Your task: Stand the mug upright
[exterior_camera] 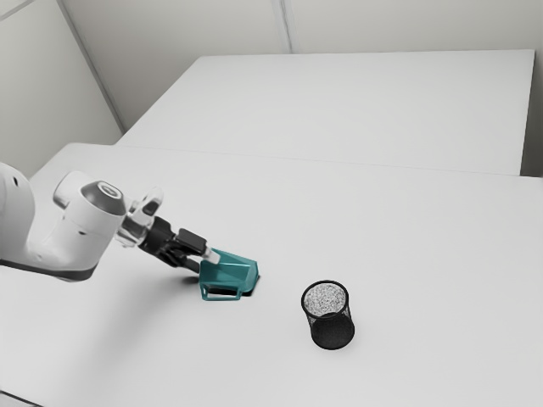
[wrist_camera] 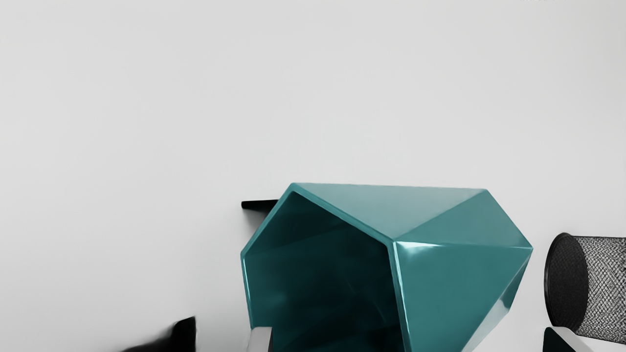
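1. Have the gripper (exterior_camera: 205,260) down at the mug's open end, fingers spread wide — pinching nothing between both.
2. See the mug (exterior_camera: 229,270) tipped over on its side on the white table (exterior_camera: 407,246), not upright.
3. See its mouth facing back toward the arm (exterior_camera: 81,222), its base pointing to the exterior view's right, its handle (exterior_camera: 222,297) on the side nearer that camera.
4. In the wrist view, see one fingertip overlapping the mug's rim, the other out past its base — can't tell whether either is touching.
5. Find the black mesh cup (exterior_camera: 332,332) standing upright beyond the mug's base, apart from it.
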Tool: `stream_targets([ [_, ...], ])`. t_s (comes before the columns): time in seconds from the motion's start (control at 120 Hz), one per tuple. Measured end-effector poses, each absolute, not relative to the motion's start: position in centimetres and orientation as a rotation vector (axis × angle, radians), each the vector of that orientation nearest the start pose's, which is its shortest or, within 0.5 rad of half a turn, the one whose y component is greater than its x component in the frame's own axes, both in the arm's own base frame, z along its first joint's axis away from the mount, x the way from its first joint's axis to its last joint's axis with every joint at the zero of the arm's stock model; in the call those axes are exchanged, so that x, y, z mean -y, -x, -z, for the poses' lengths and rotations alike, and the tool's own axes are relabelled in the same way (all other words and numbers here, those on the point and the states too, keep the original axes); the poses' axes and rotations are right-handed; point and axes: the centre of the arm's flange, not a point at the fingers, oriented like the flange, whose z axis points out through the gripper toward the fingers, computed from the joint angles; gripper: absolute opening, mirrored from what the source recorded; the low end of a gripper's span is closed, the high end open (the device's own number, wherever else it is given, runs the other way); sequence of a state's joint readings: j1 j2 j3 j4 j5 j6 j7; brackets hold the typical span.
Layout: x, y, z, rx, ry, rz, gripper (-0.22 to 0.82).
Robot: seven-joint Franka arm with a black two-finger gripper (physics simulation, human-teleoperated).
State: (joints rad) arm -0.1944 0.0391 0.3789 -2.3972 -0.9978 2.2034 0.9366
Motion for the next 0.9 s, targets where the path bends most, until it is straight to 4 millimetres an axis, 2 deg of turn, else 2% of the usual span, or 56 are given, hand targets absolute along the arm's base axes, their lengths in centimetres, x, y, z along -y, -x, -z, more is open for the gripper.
stream_targets([
  [0.2, -4.9, -47.8, -28.8, 0.058, -2.369, -0.259, 0.60],
  [0.417, -4.5, -47.7, -28.5, 0.042, -2.311, -0.264, 0.58],
  [0.9, -3.8, -47.7, -28.4, 0.043, -2.249, -0.283, 0.26],
])
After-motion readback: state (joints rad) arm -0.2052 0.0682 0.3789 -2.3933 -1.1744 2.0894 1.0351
